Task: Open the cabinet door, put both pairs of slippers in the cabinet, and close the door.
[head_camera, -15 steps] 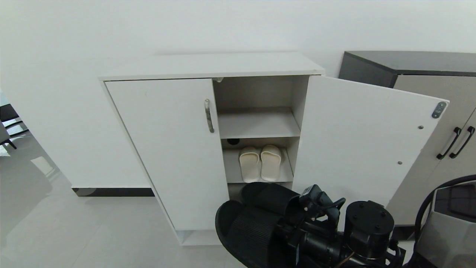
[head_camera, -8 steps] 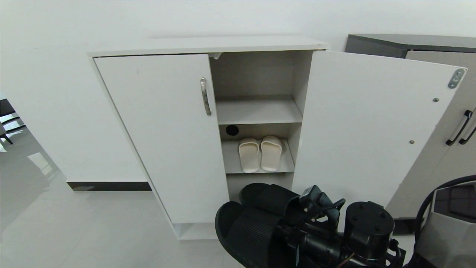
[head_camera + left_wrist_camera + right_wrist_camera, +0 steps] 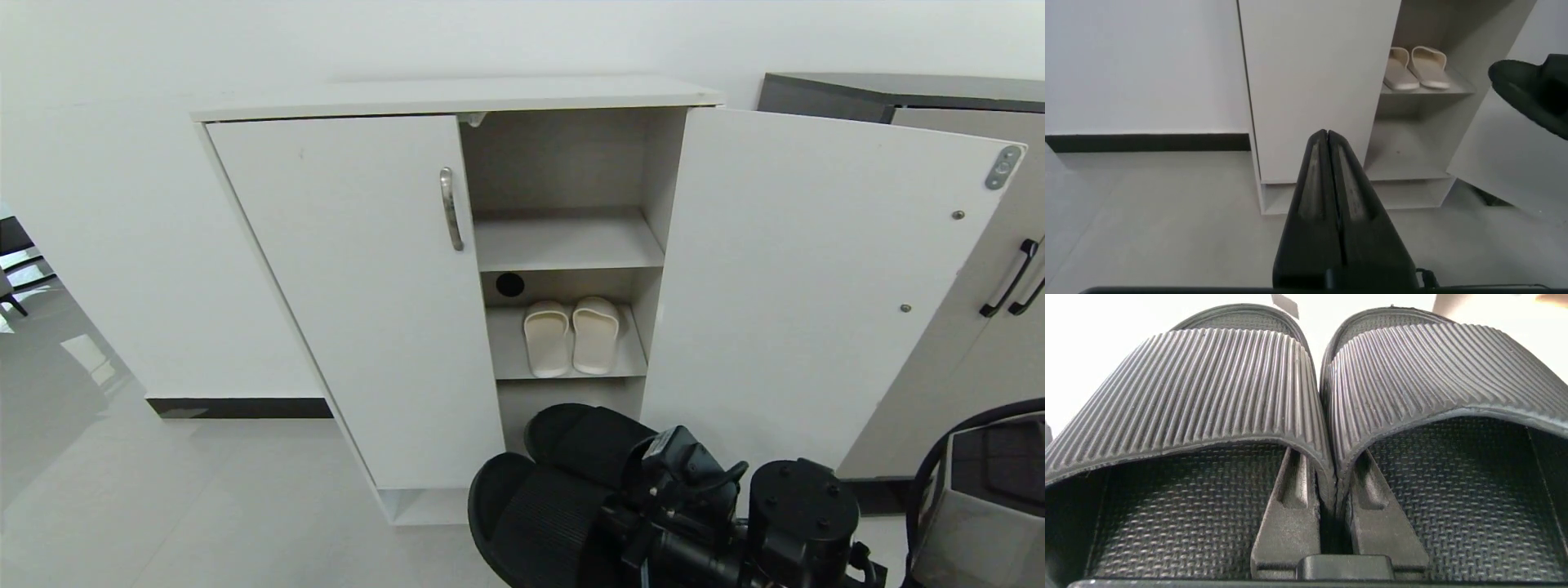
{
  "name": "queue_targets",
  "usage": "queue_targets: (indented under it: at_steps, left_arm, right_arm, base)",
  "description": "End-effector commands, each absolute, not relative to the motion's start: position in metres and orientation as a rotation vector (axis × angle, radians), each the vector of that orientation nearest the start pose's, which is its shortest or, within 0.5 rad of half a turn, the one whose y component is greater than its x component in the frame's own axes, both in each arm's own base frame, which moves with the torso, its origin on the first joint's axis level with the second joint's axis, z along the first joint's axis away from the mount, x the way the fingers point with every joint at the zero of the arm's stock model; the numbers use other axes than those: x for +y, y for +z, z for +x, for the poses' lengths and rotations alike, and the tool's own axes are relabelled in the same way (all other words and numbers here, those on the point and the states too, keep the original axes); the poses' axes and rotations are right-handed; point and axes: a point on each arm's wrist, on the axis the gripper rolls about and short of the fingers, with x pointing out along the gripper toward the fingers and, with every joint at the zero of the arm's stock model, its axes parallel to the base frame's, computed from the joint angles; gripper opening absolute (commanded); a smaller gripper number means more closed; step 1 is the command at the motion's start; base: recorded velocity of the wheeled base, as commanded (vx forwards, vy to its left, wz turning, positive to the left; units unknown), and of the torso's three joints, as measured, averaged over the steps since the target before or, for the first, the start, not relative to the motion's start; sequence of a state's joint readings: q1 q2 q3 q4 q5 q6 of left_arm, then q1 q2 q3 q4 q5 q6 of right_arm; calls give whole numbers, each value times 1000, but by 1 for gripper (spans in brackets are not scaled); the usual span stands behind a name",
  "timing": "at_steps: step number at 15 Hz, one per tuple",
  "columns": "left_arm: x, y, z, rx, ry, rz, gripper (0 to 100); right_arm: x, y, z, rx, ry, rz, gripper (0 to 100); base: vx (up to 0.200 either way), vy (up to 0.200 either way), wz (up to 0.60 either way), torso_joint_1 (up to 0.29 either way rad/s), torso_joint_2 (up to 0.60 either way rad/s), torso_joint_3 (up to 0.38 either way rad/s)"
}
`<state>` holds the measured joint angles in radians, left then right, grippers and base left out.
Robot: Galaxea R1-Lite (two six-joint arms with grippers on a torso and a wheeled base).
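The white cabinet (image 3: 457, 94) has its right door (image 3: 808, 278) swung open and its left door (image 3: 359, 294) closed. A white pair of slippers (image 3: 571, 336) lies side by side on the middle shelf, also seen as the white slippers (image 3: 1417, 68). My right gripper (image 3: 1328, 482) is shut on the black pair of slippers (image 3: 1315, 392), pinching their two inner side walls together. The black slippers (image 3: 555, 482) hang low in front of the open compartment, toes toward it. My left gripper (image 3: 1328, 151) is shut on nothing, low over the floor facing the cabinet base.
A grey cabinet (image 3: 963, 269) with black handles stands just behind the open door. The top shelf (image 3: 567, 241) and the bottom compartment (image 3: 1404, 159) hold nothing. Open floor (image 3: 163, 506) lies to the left.
The head camera has shifted, so the cabinet sits higher and larger in the picture. My right gripper with the black slippers has sunk slightly and edged left.
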<state>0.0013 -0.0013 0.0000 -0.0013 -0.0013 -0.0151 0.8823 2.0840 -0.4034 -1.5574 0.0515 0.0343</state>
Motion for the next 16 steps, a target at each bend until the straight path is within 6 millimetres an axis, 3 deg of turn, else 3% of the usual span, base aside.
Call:
queue_targets:
  at_steps: [1,2,3,4,7,8,10,14,16]
  left_arm:
    - [0,76,-23,-2,0,-15,0]
    - [0,76,-23,-2,0,-15,0]
    - [0,76,-23,-2,0,-15,0]
    - [0,76,-23,-2,-2,-17,0]
    - [0,76,-23,-2,0,-15,0]
    - [0,76,-23,-2,0,-15,0]
    - [0,76,-23,-2,0,-15,0]
    - [0,76,-23,-2,0,-12,0]
    - [0,76,-23,-2,-2,-12,0]
  right_arm:
    - [253,86,201,77,813,1,0]
    - [260,104,211,163,621,-40,0]
    - [262,115,212,209,612,-25,0]
    - [264,140,212,294,569,18,0]
    - [276,212,194,531,300,103,0]
    - [282,218,193,516,214,114,0]
    - [293,211,201,411,102,104,0]
    - [309,191,213,224,142,91,0]
    - [316,187,231,132,129,86,0]
  base:
    - [0,0,0,0,0,0]
    - [0,0,0,0,0,0]
    - [0,0,0,0,0,0]
    - [0,0,0,0,0,0]
    - [0,0,0,0,0,0]
    - [0,0,0,0,0,0]
    - [0,0,0,0,0,0]
    - [0,0,0,0,0,0]
    - [0,0,0,0,0,0]
